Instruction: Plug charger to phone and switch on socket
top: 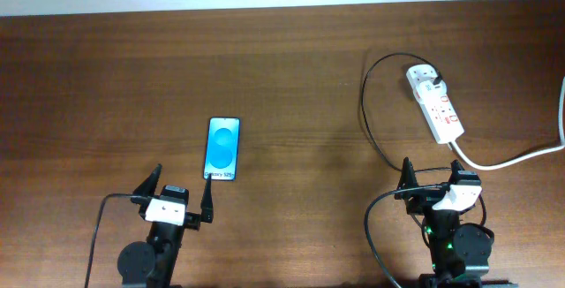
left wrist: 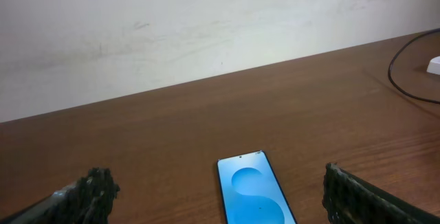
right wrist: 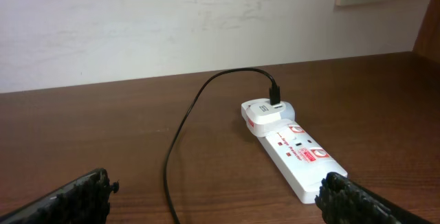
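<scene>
Progress was slight: the charger (top: pixel 362 104) sat in the socket (top: pixel 436 103), but the phone (top: pixel 222 148) lay well apart, unplugged; left gripper (top: pixel 180 196) and right gripper (top: pixel 432 180) both gaped empty.

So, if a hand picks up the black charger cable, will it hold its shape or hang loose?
Probably floppy: the charger cable is thin and lies in a loose curve on the table, so it would likely sag when lifted. It looks light. One end is plugged in at the socket, so a hard pull might drag it.
</scene>
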You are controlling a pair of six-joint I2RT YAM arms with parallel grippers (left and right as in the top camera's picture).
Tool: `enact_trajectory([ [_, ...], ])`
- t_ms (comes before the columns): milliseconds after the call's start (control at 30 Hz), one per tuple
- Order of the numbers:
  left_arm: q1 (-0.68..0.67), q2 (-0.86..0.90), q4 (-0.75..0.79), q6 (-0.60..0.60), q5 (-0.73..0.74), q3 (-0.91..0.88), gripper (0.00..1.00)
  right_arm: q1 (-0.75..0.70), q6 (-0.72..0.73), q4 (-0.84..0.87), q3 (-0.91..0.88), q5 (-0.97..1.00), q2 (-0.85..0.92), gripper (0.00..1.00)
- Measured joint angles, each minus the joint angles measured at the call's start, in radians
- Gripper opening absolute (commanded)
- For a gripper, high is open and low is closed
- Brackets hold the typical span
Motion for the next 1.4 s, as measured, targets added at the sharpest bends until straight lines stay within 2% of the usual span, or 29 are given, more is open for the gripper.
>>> enact_trajectory([
  [800, 0.000, 0.000, 0.000, -0.002, 0.000, 0.000, 0.99, 0.000, 0.001, 0.000, 0.000, 0.003, 0.000, 0.98],
  [967, 0.000, 0.000, 0.000, -0.130, 0.000, 0.000, 0.99, 0.000, 0.001, 0.000, 0.000, 0.003, 0.000, 0.98],
  [1100, 0.000, 0.000, -0.024, -0.175, 0.000, 0.010, 0.99, 0.000, 0.000, 0.000, 0.000, 0.003, 0.000, 0.98],
  [1233, 0.000, 0.002, -0.151, -0.190, -0.003, 0.120, 0.99, 0.000, 0.000, 0.000, 0.000, 0.003, 0.002, 0.98],
  [1400, 0.000, 0.060, -0.249, -0.192, -0.019, 0.346, 0.99, 0.000, 0.001, 0.000, 0.000, 0.003, 0.002, 0.98],
])
